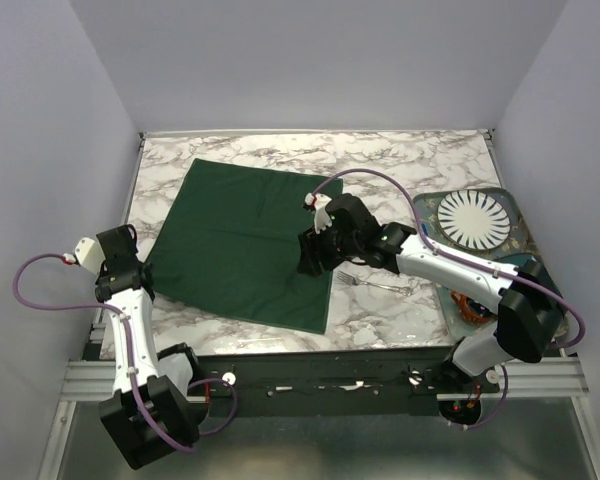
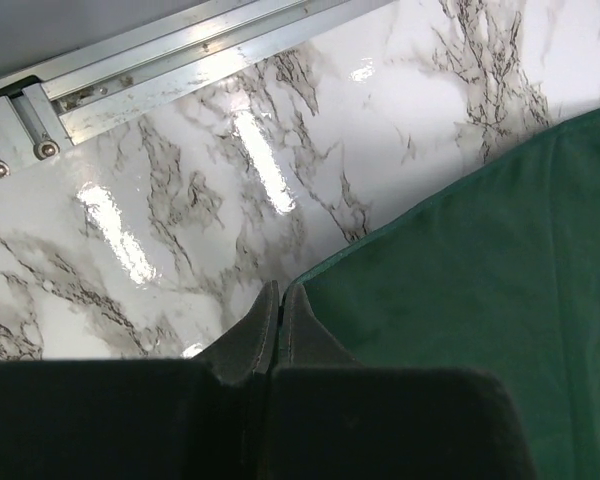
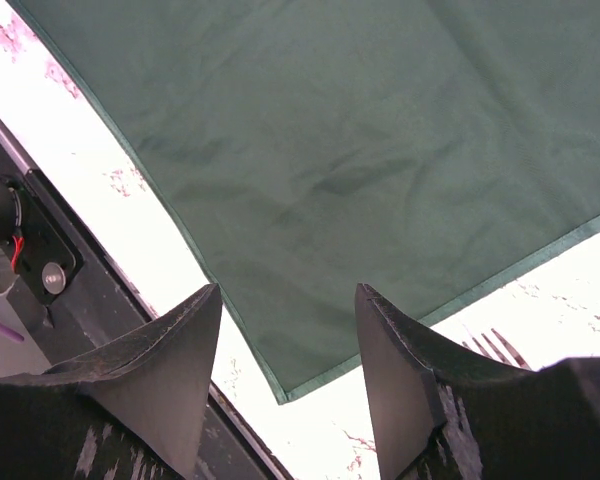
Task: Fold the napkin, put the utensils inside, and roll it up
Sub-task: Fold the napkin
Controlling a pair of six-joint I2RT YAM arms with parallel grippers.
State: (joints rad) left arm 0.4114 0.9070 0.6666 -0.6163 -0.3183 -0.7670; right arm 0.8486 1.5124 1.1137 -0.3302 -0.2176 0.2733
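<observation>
Nearest the lens in the overhead view, the left arm's base (image 1: 150, 415) and the right arm's base (image 1: 462, 385) are seen at the near edge of the marbled surface (image 1: 400, 165). At the left, the left gripper (image 2: 279, 292) is held above the surface at the napkin's left corner. Its jaws are pressed together with the cloth's edge pinched between them. The napkin (image 1: 245, 240) is spread out and unfolded across the middle of the surface, with its near left corner lifted. Above its near right corner the right gripper (image 3: 288, 290) is held with its jaws well apart and nothing gripped. Just beside the napkin's right edge the fork (image 1: 380, 284) lies on the bare marble. Farther right, a teal dish (image 1: 518, 215) is set, carrying a white ribbed disc (image 1: 474, 220).
</observation>
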